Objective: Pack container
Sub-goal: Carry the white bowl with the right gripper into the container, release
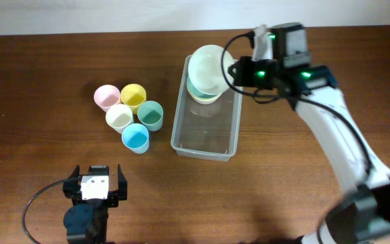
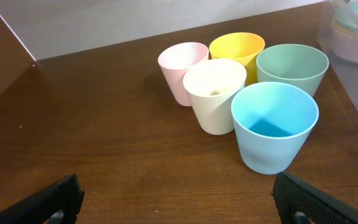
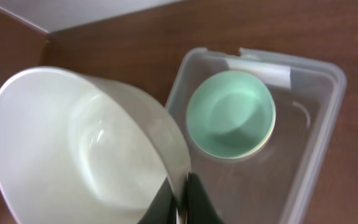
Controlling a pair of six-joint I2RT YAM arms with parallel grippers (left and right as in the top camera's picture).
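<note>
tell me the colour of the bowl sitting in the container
Mint green bowl, best in right wrist view.

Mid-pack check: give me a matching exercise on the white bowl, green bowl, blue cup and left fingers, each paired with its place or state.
1. white bowl
2. green bowl
3. blue cup
4. left fingers

A. open, holding nothing
B. inside the container
C. standing on the table
D. gripped at its rim by the right fingers

Pairs: 1-D, 2-B, 3-C, 4-A
</note>
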